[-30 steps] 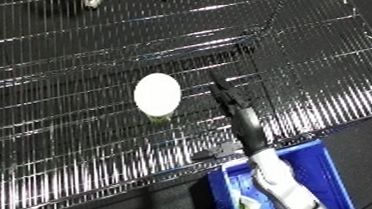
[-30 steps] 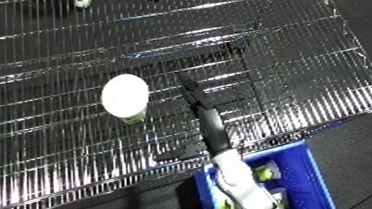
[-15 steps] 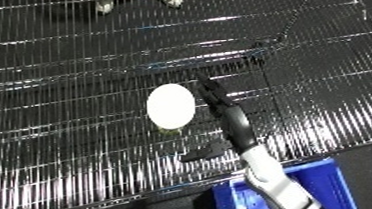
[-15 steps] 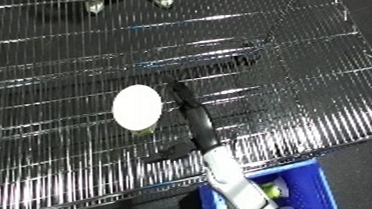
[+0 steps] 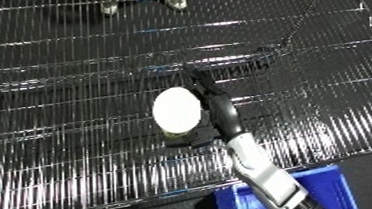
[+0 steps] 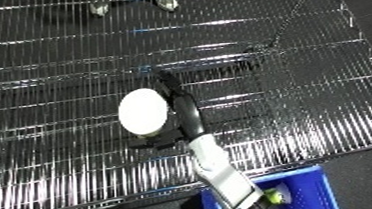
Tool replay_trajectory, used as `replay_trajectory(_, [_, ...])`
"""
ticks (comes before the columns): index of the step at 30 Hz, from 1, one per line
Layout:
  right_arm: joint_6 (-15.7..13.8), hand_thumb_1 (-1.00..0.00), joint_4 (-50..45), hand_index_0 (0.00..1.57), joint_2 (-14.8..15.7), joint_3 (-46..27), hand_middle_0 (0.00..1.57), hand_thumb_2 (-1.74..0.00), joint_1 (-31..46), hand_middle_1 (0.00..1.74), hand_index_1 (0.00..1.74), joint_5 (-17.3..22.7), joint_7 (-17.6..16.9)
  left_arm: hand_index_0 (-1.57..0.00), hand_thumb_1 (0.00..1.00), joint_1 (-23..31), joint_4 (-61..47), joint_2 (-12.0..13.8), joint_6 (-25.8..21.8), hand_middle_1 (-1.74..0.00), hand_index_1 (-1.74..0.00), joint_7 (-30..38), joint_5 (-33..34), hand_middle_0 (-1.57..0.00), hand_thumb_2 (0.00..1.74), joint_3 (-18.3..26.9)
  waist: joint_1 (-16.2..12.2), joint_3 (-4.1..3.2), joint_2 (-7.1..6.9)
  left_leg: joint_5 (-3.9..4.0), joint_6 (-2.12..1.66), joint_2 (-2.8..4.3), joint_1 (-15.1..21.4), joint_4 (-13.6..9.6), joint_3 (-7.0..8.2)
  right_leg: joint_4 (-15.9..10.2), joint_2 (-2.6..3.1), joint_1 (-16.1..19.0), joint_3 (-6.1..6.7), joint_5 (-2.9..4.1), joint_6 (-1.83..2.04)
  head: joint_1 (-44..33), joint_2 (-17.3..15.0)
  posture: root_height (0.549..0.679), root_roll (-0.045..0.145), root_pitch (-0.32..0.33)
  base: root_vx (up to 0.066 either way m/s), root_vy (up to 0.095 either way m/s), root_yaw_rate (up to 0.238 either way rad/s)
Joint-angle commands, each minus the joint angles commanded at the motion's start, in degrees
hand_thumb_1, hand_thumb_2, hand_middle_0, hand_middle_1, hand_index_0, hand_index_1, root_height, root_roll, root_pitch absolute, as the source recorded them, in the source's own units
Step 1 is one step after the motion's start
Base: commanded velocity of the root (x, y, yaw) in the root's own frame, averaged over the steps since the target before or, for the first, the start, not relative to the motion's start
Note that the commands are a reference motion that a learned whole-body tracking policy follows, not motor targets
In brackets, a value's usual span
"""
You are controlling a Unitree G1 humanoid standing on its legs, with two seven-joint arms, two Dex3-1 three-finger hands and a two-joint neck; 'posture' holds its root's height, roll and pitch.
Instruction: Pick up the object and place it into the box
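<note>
White object (image 5: 177, 110) now flanked by right hand (image 5: 216, 107).

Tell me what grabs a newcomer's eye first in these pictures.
A white round object sits mid-frame on the wire mesh surface. The right hand reaches beside it, fingers along its right edge. A blue bin peeks in at the lower right.

Object (image 5: 177, 110) on the wire rack (image 5: 65, 66), right hand (image 5: 211, 110) alongside, bin (image 6: 296, 194) below-right.
</note>
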Motion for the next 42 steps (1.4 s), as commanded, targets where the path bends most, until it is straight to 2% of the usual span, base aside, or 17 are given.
replay_trajectory(3, [0.7, -0.55, 0.5, 0.86, 0.1, 0.4, 0.86, -0.96, -0.5, 0.96, 0.96, -0.8, -0.2, -1.57, 1.00, -0.1, 0.1, -0.1, -0.1, -1.74, -1.74, 0.0, -0.3, -1.57, 1.74, 0.0, 0.1, 0.00, 0.08, 0.07, 0.00, -0.10, 0.1, -0.2, 0.05, -0.1, -0.02, 0.0, 0.06, 0.06, -0.01, 0.4, 0.0, 0.579, 0.064, 0.077, -0.016, 0.018, 0.004])
replay_trajectory(4, [0.7, -0.55, 0.5, 0.86, 0.1, 0.4, 0.86, -0.96, -0.5, 0.96, 0.96, -0.8, -0.2, -1.57, 1.00, -0.1, 0.1, -0.1, -0.1, -1.74, -1.74, 0.0, -0.3, -1.57, 1.74, 0.0, 0.1, 0.00, 0.08, 0.07, 0.00, -0.10, 0.1, -0.2, 0.05, -0.1, -0.02, 0.0, 0.06, 0.06, -0.01, 0.4, 0.0, 0.579, 0.064, 0.077, -0.016, 0.016, -0.001])
replay_trajectory(5, [1.1, -0.60, 0.7, 0.94, 0.1, 0.5, 0.94, -1.04, -0.8, 1.04, 1.04, -1.1, -0.3, -1.57, 1.00, -0.1, 0.1, -0.1, -0.1, -1.74, -1.74, 0.0, -0.4, -1.57, 1.74, 0.0, 0.1, 0.00, 0.10, 0.10, 0.00, -0.12, 0.1, -0.3, 0.06, -0.2, -0.02, 0.0, 0.08, 0.09, -0.01, 0.6, 0.2, 0.579, 0.064, 0.077, -0.017, 0.012, -0.007])
replay_trajectory(6, [1.9, -0.70, 1.0, 1.10, 0.1, 0.7, 1.10, -1.22, -1.2, 1.22, 1.22, -1.7, -0.5, -1.57, 1.00, 0.0, 0.1, -0.2, -0.1, -1.74, -1.74, -0.2, -0.4, -1.57, 1.74, 0.0, 0.1, 0.00, 0.15, 0.14, -0.02, -0.12, 0.0, -0.4, 0.06, -0.3, -0.05, 0.0, 0.10, 0.16, -0.01, 0.8, 0.3, 0.580, 0.065, 0.079, -0.023, 0.005, -0.003])
replay_trajectory(7, [2.3, -0.75, 1.1, 1.18, 0.1, 0.8, 1.18, -1.30, -1.3, 1.30, 1.30, -2.0, -0.6, -1.57, 1.00, 0.0, 0.0, -0.3, -0.1, -1.74, -1.74, -0.2, -0.4, -1.57, 1.74, 0.0, 0.2, 0.00, 0.16, 0.16, -0.03, -0.12, 0.0, -0.5, 0.07, -0.4, -0.06, 0.0, 0.10, 0.19, -0.01, 0.8, 0.3, 0.580, 0.065, 0.080, -0.025, 0.001, 0.003])
replay_trajectory(8, [2.3, -0.75, 1.1, 1.18, 0.1, 0.8, 1.18, -1.30, -1.3, 1.30, 1.30, -2.0, -0.6, -1.57, 1.00, 0.0, 0.0, -0.3, -0.1, -1.74, -1.74, -0.2, -0.4, -1.57, 1.74, 0.0, 0.2, 0.00, 0.16, 0.16, -0.03, -0.12, 0.0, -0.5, 0.07, -0.4, -0.06, 0.0, 0.10, 0.19, -0.01, 0.8, 0.3, 0.580, 0.065, 0.080, -0.025, 0.001, 0.003])
replay_trajectory(9, [2.7, -0.80, 1.3, 1.26, 0.0, 0.9, 1.26, -1.39, -1.4, 1.39, 1.39, -2.3, -0.8, -1.57, 1.00, 0.0, 0.0, -0.3, -0.1, -1.74, -1.74, -0.2, -0.4, -1.57, 1.74, 0.0, 0.2, 0.00, 0.16, 0.19, -0.03, -0.12, 0.0, -0.6, 0.09, -0.5, -0.04, -0.1, 0.11, 0.24, -0.02, 0.9, 0.5, 0.580, 0.065, 0.082, -0.031, -0.004, 0.002])
replay_trajectory(14, [3.4, -0.80, 2.4, 1.26, -0.4, 1.2, 1.26, -1.39, -1.1, 1.39, 1.39, -2.7, -1.7, -1.57, 1.00, -0.1, 0.1, -0.5, -0.3, -1.74, -1.74, -0.2, 0.0, -1.57, 1.74, 0.1, 0.0, 0.00, 0.08, 0.41, -0.03, 0.04, 0.4, -1.5, 0.13, -1.1, 0.11, 0.2, 0.20, 0.42, -0.11, 1.3, 1.1, 0.583, 0.065, 0.086, -0.035, -0.009, -0.011])
replay_trajectory(20, [1.3, -0.80, 1.6, 1.26, -1.7, -0.2, 1.26, -1.39, 0.7, 1.39, 1.39, -2.5, -4.9, -1.57, 1.00, 0.2, 0.4, -0.3, -1.1, -1.74, -1.74, 0.4, 0.5, -1.57, 1.74, 1.0, -0.7, 0.00, -0.22, 0.88, -0.16, 0.24, 1.3, -3.2, 0.21, -2.2, 0.54, 1.3, 0.51, 0.55, 0.00, 1.5, 1.8, 0.587, 0.063, 0.088, -0.042, -0.027, -0.037])
replay_trajectory(24, [-0.2, -0.80, -2.7, 1.26, -2.6, -2.4, 1.26, -1.39, 3.5, 1.39, 1.39, -2.0, -7.4, -1.57, 1.00, 0.7, 0.7, -0.1, -1.7, -1.74, -1.74, 0.5, 0.3, -1.57, 1.74, 1.6, -1.9, 0.00, -0.66, 0.92, -0.24, 0.58, 1.7, -3.8, 0.31, -2.4, 1.15, 1.5, 0.98, 0.51, 0.04, 0.2, 1.7, 0.588, 0.060, 0.088, -0.042, -0.025, -0.093])
replay_trajectory(33, [-4.5, -0.80, -20.5, 1.26, -2.9, -9.3, 1.26, -1.39, 16.5, 1.39, 1.39, -4.8, -9.0, -1.57, 1.00, 3.3, -0.4, 0.2, -3.1, -1.74, -1.74, 0.9, 1.3, -1.57, 1.74, 4.1, -5.8, 0.00, -2.41, 1.21, -0.26, 2.48, 3.9, -6.6, 0.70, -4.8, 2.59, 3.2, 2.11, 1.16, 0.48, -4.0, 1.9, 0.597, 0.055, 0.092, -0.047, -0.032, -0.157])
replay_trajectory(42, [-10.6, -0.80, -31.8, 1.26, -2.2, -15.3, 1.26, -1.39, 28.9, 1.39, 1.39, -6.0, -9.2, -1.57, 1.00, 4.4, -0.7, -0.1, -3.1, -1.74, -1.74, 0.3, 2.8, -1.57, 1.74, 7.4, -9.4, -0.06, -4.04, 1.90, -0.71, 4.47, 7.8, -10.2, 1.40, -8.9, 3.22, 7.1, 3.15, 2.36, 1.23, -4.3, 0.4, 0.609, 0.056, 0.081, -0.048, -0.040, -0.203])
